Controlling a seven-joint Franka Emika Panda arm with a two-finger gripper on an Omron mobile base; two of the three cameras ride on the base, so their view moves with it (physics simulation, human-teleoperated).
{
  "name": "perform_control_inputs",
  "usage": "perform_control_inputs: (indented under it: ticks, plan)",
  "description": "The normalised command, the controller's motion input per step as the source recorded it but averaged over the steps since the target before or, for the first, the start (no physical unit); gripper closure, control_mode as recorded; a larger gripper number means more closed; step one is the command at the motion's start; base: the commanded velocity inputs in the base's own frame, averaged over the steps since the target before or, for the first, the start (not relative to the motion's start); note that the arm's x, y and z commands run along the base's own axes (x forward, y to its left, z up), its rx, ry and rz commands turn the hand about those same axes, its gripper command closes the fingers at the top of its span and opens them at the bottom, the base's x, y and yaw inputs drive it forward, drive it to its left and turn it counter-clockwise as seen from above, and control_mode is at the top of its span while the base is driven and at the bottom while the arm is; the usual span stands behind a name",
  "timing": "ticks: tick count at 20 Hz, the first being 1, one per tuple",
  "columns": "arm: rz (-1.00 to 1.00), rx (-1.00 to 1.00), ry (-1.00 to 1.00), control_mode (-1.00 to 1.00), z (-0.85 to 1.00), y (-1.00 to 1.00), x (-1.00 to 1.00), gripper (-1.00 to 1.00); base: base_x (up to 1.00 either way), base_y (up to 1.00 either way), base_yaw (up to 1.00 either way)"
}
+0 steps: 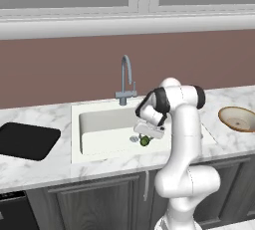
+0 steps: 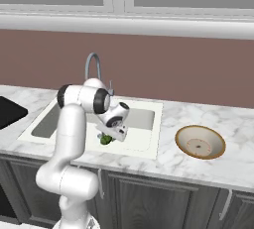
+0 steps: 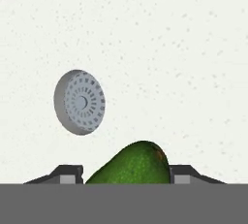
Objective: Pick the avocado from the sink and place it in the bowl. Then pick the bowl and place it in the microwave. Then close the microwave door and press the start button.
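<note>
The dark-green avocado [image 3: 131, 165] lies on the floor of the off-white sink [image 1: 99, 108], just beside the grey drain [image 3: 80, 102]. My gripper [image 3: 127, 175] reaches down into the basin, and its two fingertips press close against the fruit on either side. From the base cameras the avocado [image 1: 145, 141] [image 2: 105, 139] peeks out under the hand [image 1: 149, 130]. The tan-rimmed bowl [image 1: 224, 112] [image 2: 178, 141] stands empty on the marble counter to the right of the sink. The microwave and its door are out of view.
A grey gooseneck faucet [image 1: 125, 79] [image 2: 93, 62] rises behind the basin. A black cutting board sits on the counter to the left. Dark cabinet fronts run below the counter edge, and a brown wall closes the back.
</note>
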Motion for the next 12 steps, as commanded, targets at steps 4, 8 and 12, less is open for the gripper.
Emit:
perform_control_inputs:
  ticks: [4,8,12]
  plan:
    - [0.01,0.00,-0.08,-1.00,0.54,-0.14,-0.21,1.00,0.00,0.00,0.00]
    - [0.21,-0.04,-0.29,-1.00,0.93,-0.44,-0.39,1.00,0.00,0.00,0.00]
    - [0.25,-0.13,-0.35,-1.00,1.00,-0.36,-0.25,1.00,0.00,0.00,0.00]
